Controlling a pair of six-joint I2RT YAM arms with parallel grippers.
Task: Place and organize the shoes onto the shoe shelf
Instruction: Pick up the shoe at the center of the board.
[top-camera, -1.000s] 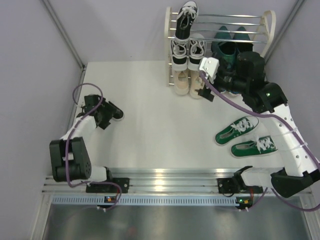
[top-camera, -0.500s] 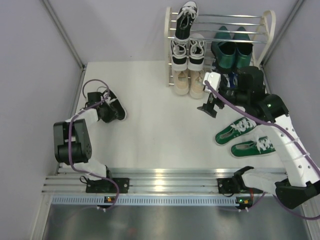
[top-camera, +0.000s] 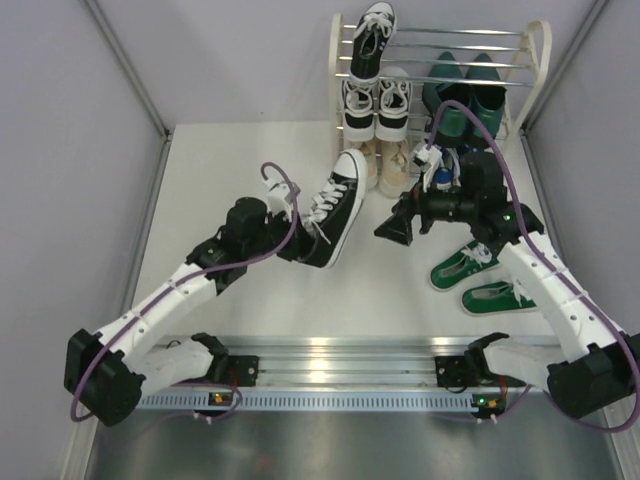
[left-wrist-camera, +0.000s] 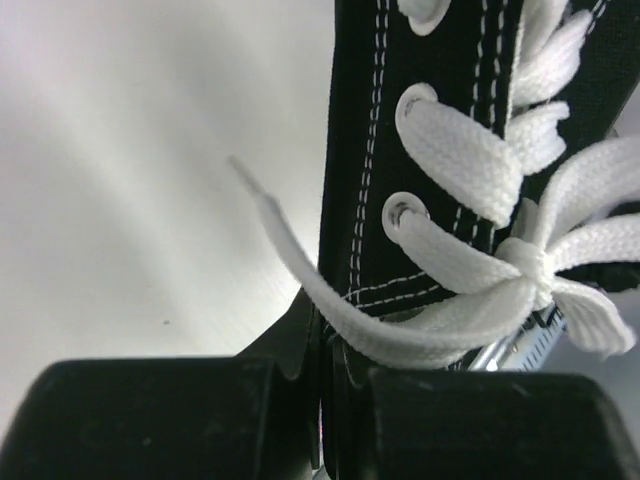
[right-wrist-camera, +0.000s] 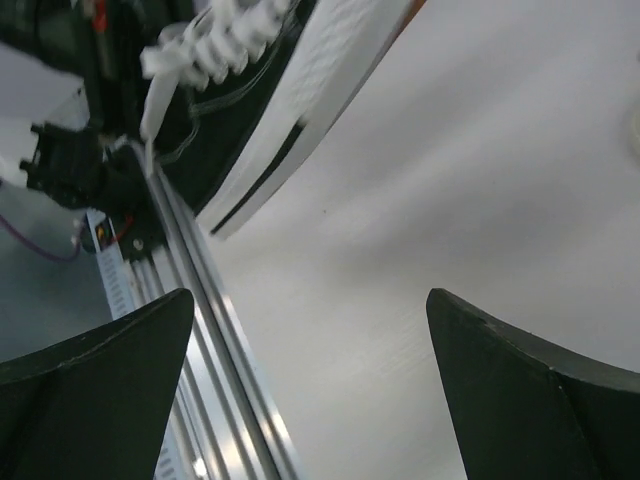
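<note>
My left gripper (top-camera: 297, 247) is shut on the heel end of a black-and-white sneaker (top-camera: 336, 205), which hangs over the table's middle with its toe towards the shoe shelf (top-camera: 538, 50). In the left wrist view the jaws (left-wrist-camera: 325, 335) pinch the black canvas edge of this sneaker (left-wrist-camera: 440, 150) under its white laces. My right gripper (top-camera: 396, 228) stands open just right of the sneaker, nothing between its fingers (right-wrist-camera: 100, 380); the sneaker's white sole (right-wrist-camera: 310, 90) shows ahead of it. Two green sneakers (top-camera: 475, 262) lie on the table at the right.
The shelf holds a single black-and-white sneaker (top-camera: 371, 40) on top, a black-and-white pair (top-camera: 376, 100), dark green dress shoes (top-camera: 462, 100) and beige lace-ups (top-camera: 372, 160). A blue shoe (top-camera: 441, 176) peeks out behind my right arm. A metal rail (top-camera: 330, 360) runs along the near edge.
My left gripper shut on the sneaker at the table's far left and carried it, lifted, to the middle. The right arm drew back from the shelf, gripper still open.
</note>
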